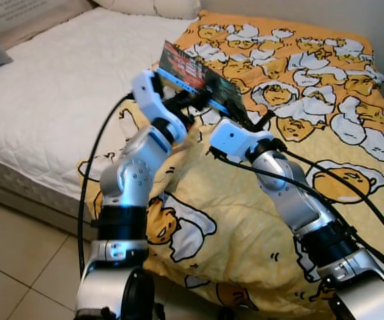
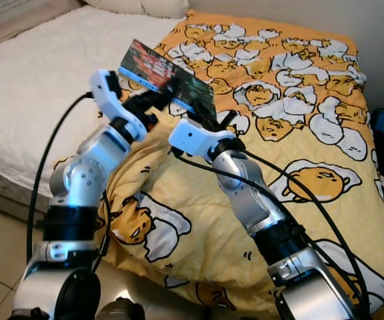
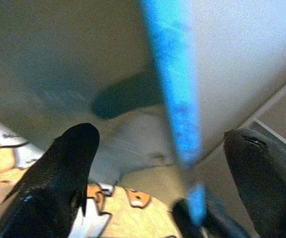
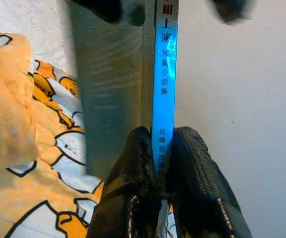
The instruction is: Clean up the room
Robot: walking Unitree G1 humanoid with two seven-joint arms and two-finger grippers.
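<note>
Above the yellow blanket [image 1: 245,220], the right gripper [image 4: 162,148] pinches a thin blue-spined book [image 1: 199,79] while the left gripper [image 3: 175,148] straddles it, fingers wide.

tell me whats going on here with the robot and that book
The robot stands at a bed with a yellow cartoon blanket, holding a thin book up above it. The right gripper is pinched shut on the book's blue spine. The left gripper is near the book's middle, fingers spread wide on either side of the spine, not clamping it.
</note>
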